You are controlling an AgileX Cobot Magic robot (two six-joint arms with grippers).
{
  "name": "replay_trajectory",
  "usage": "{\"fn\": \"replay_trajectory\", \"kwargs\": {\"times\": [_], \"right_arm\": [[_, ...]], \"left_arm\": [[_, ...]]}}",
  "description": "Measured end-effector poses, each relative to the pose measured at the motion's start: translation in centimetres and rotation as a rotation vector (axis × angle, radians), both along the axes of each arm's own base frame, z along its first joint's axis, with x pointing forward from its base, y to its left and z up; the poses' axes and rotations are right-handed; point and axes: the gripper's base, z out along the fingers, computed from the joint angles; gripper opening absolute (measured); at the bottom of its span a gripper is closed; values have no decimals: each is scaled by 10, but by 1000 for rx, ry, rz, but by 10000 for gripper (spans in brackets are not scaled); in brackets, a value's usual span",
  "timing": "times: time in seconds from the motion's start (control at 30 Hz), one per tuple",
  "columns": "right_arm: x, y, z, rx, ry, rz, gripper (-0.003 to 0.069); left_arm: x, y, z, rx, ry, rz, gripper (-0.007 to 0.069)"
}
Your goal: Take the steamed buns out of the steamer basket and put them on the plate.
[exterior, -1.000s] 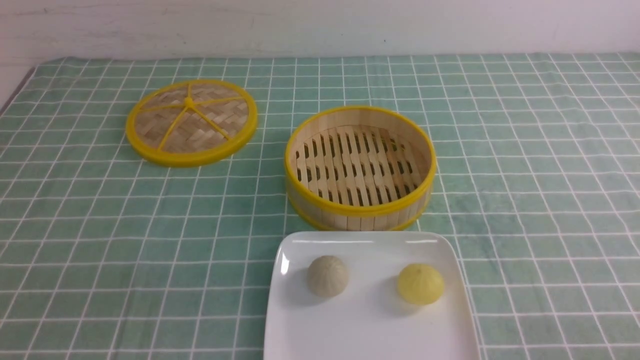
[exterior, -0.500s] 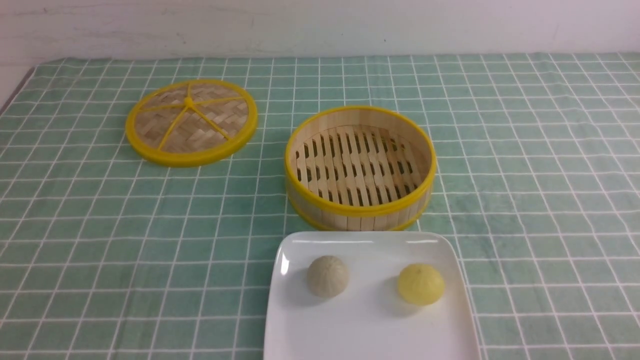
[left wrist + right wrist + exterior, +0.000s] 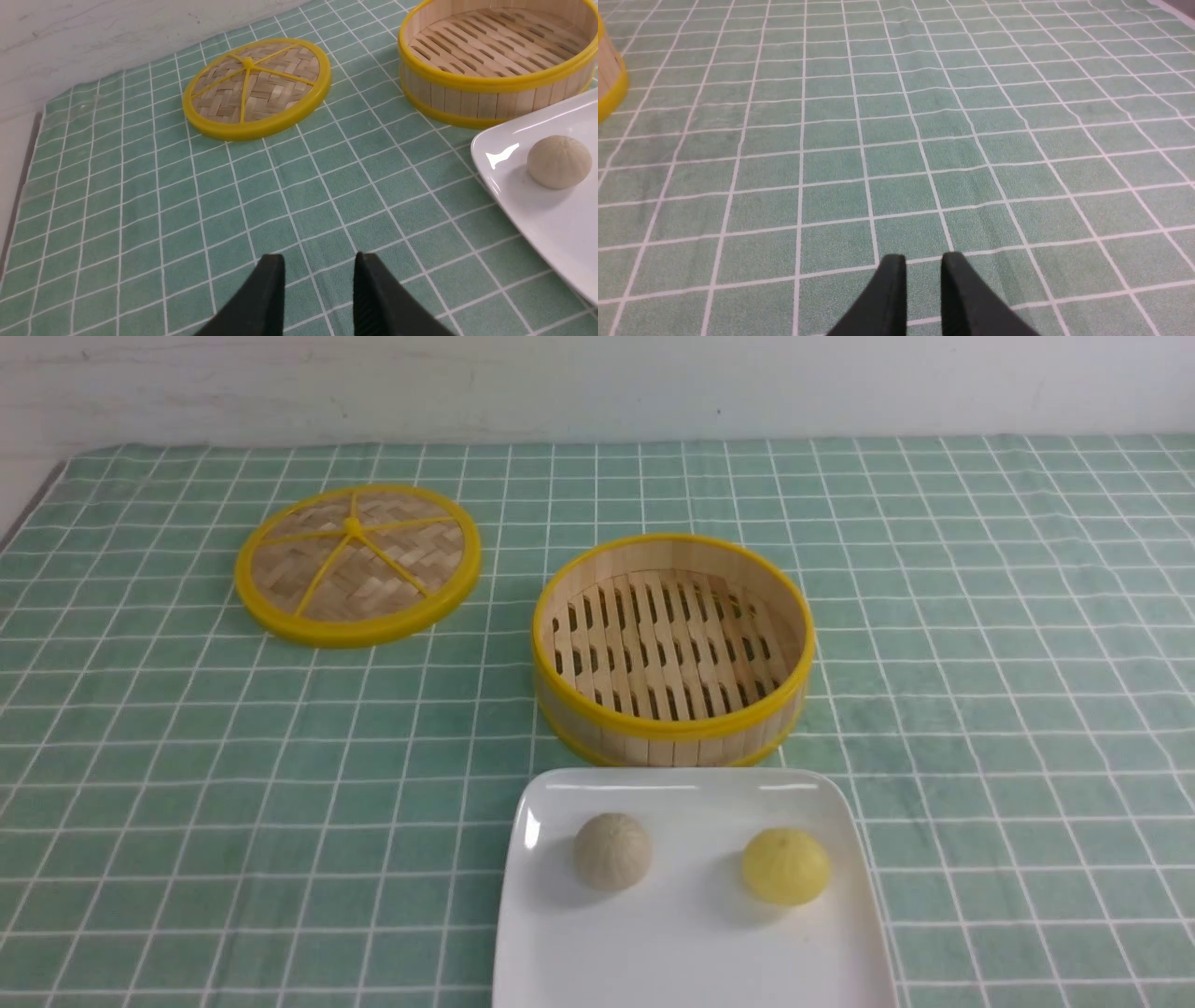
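Nearest you, the left gripper (image 3: 319,259) hangs over the soft green cloth with a white grid (image 3: 187,756), its black tapered jaws moderately apart and holding nothing. The right gripper (image 3: 923,258) shows only a narrow gap, also holding nothing. Next you meet the glossy white square plate with rounded corners (image 3: 691,952). On it sit the matte beige-grey pleated steamed bun (image 3: 611,851) at left and the yellow pleated steamed bun (image 3: 785,866) at right, well apart, domes upward. Both are round, so neither has a long axis. Just beyond the plate stands the round bamboo steamer basket (image 3: 672,733), yellow-rimmed, with its slatted floor fully in view. Farther left lies the flat woven bamboo lid with yellow spokes (image 3: 358,565).
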Motion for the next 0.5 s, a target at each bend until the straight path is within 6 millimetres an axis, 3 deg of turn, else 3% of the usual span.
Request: {"fn": "replay_trajectory", "kwargs": {"times": [0.37,0.5], "right_arm": [[0,0,0,0,0,0,156],[0,0,0,0,0,0,158]], "left_arm": [[2,-2,0,-35,-24,-6,240],[16,-12,-25,-76,-84,0,240]]}}
